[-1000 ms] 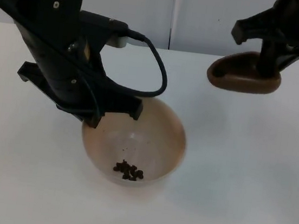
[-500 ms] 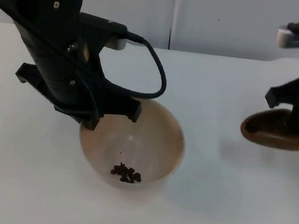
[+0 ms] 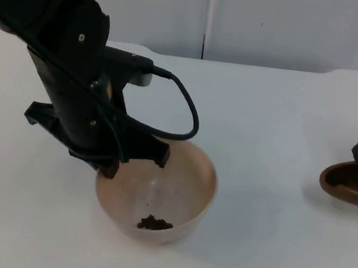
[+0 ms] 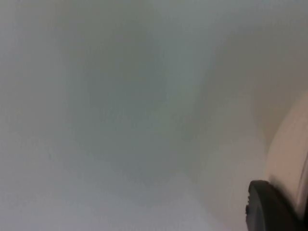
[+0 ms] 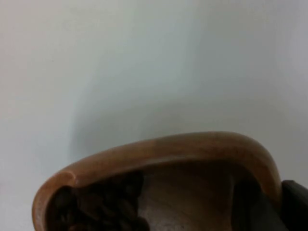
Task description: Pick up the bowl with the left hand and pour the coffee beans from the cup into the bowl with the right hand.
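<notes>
From above, left of centre on the white worktop (image 3: 266,118): left end effector (image 3: 120,159) clenched on the far-left rim of the tan bowl (image 3: 185,187), coffee beans (image 3: 155,223) at its bottom. Far right, brown cup (image 3: 350,183) under the right arm. Left wrist: bowl wall (image 4: 288,159) beside a fingertip (image 4: 267,207). Right wrist: right end effector (image 5: 269,204) grasping the cup (image 5: 192,149) rim, beans (image 5: 96,207) left inside.
</notes>
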`<move>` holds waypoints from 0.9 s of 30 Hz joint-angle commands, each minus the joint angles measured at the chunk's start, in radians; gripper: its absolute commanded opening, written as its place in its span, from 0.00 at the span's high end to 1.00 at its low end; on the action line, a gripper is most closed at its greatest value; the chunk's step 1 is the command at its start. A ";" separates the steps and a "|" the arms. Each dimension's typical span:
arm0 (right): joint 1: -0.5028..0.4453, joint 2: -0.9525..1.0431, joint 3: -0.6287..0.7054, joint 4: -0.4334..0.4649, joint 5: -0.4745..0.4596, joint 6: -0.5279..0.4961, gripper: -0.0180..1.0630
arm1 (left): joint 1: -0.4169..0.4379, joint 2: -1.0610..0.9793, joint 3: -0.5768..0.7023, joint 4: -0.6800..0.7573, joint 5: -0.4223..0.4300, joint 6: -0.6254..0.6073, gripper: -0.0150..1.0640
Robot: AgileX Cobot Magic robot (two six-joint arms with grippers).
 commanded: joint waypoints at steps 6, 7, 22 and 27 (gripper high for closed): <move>-0.005 0.016 0.003 0.001 -0.024 0.002 0.98 | 0.001 0.010 -0.004 0.007 0.000 -0.001 0.99; -0.005 0.028 0.003 0.001 -0.022 0.002 0.98 | 0.001 0.010 -0.004 0.007 0.002 -0.001 0.99; -0.005 0.091 0.003 0.003 -0.038 0.002 0.98 | 0.001 0.010 -0.004 0.027 0.010 -0.001 0.99; -0.005 0.091 0.003 0.003 -0.045 0.002 0.97 | 0.001 0.010 -0.004 0.027 0.008 -0.001 0.99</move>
